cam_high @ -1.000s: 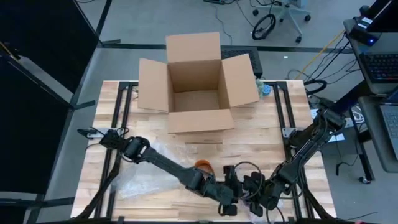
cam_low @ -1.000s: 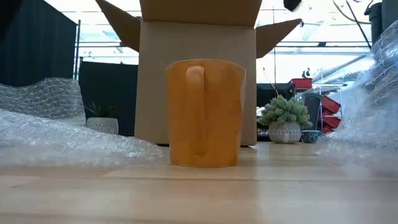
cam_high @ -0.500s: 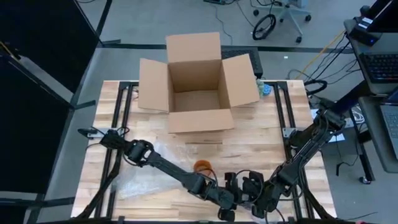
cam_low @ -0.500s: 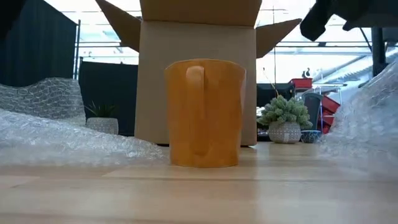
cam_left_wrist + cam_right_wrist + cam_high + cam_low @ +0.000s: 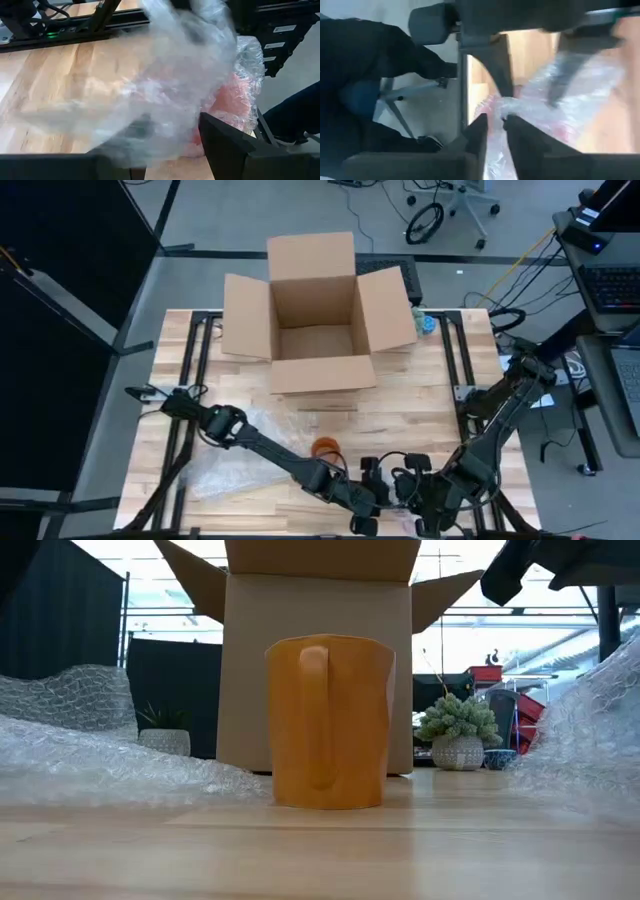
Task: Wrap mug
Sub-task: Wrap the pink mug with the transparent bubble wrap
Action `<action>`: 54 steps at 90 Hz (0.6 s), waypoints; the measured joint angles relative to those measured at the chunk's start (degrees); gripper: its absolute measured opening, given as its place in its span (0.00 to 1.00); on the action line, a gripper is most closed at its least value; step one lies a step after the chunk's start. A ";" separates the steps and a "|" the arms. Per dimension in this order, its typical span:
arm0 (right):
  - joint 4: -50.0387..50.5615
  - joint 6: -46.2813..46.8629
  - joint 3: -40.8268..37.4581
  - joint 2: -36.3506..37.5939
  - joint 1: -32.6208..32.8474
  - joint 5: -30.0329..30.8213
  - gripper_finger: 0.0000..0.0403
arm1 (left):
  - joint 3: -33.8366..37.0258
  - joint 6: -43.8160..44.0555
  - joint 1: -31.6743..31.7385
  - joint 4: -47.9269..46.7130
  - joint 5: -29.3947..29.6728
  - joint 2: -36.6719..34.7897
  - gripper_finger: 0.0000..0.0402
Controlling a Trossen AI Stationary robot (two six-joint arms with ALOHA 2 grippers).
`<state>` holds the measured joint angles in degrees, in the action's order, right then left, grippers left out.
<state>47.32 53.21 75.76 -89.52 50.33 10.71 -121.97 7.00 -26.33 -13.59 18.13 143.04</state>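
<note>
- Near edge of the table: the right gripper (image 5: 432, 510) has slid a little further toward the near edge and the right-hand side than half a second ago, its elbow swinging outward. Its wrist view shows the two fingers nearly together with a thin fold of bubble wrap (image 5: 520, 107) pinched between them.
- Just beside it, the left gripper (image 5: 365, 500) sits about where it was. Its wrist view looks through a lifted, blurred sheet of the wrap; whether its fingers clamp the sheet I cannot tell.
- My reading: the pull stretches the sheet's near end up off the wood, readying it to be drawn over the pinkish-red item at the near edge. Wrap already covers that item, so the wrapping proper is well under way.
- A little further in, the orange mug (image 5: 328, 721) stands upright on the bare table (image 5: 400, 430), handle facing the near edge, unmoved. Wrap lies on both sides of it.
- Far edge: the open cardboard box (image 5: 315, 310) stands unchanged.
</note>
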 joint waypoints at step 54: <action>-3.59 0.34 -0.34 -8.70 1.57 -2.87 0.41 | 0.39 -3.45 -2.38 -2.76 1.03 -5.06 0.38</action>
<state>43.73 53.55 75.42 -98.22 51.90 7.84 -121.58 3.55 -28.71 -16.35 19.16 137.98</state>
